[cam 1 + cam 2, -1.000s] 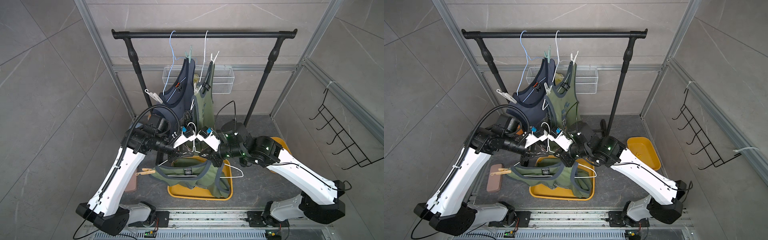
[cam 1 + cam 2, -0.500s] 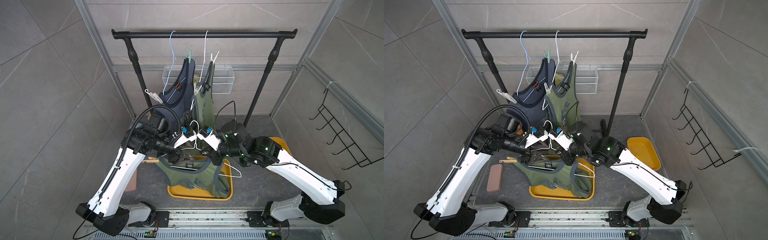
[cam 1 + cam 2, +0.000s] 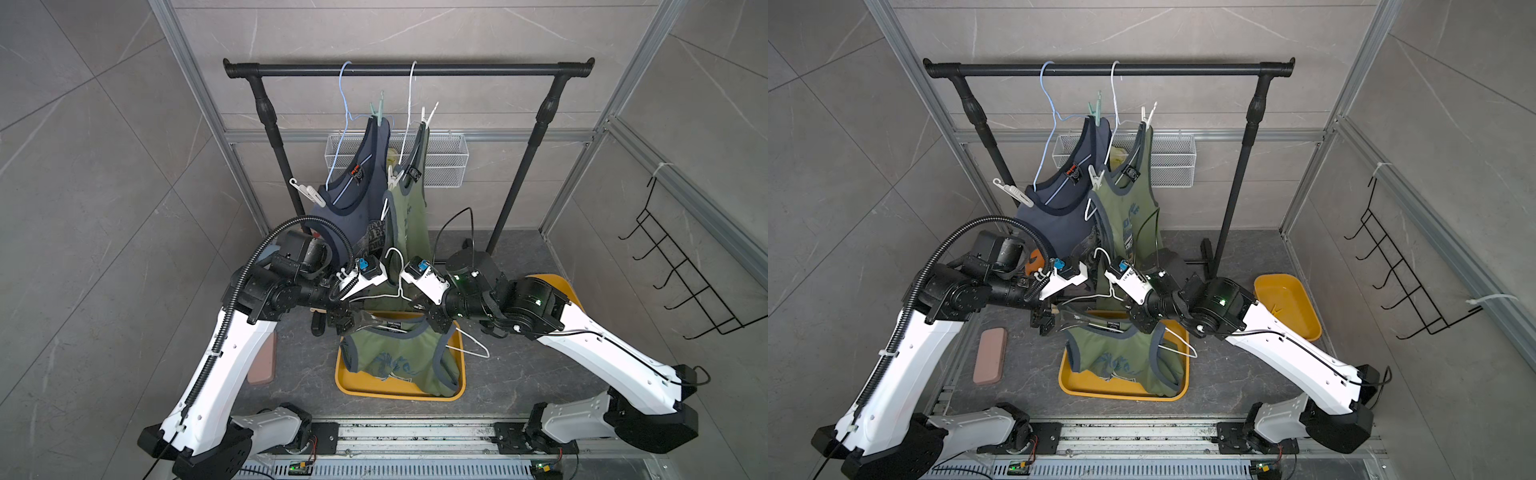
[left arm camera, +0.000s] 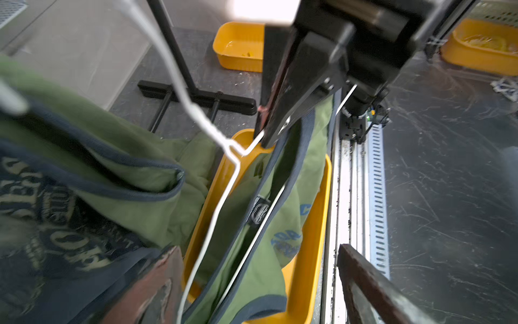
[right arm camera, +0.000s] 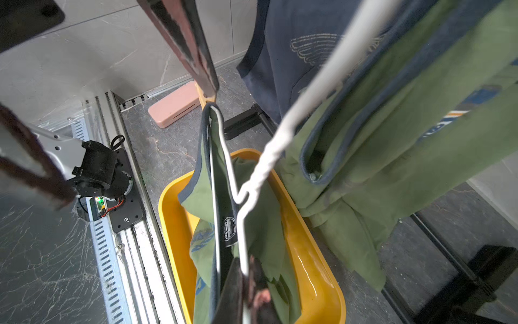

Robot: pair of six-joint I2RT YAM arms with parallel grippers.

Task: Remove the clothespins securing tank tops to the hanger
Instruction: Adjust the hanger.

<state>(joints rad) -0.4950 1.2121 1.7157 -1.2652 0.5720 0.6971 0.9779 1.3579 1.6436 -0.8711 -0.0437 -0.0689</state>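
Left gripper [image 4: 256, 252]: jaws stand wide apart, the white hanger [image 4: 196, 112] wire passing between them. Right gripper [image 5: 246, 269] is clamped on that hanger. The olive tank top [image 3: 399, 357] drapes into the yellow bin [image 3: 345, 386]. A mint clothespin [image 3: 377, 111] grips the navy top [image 3: 357, 199] at its strap edge.

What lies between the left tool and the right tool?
A white wire hanger carrying an olive tank top spans from the left tool to the right tool, above the yellow tray, in both top views.
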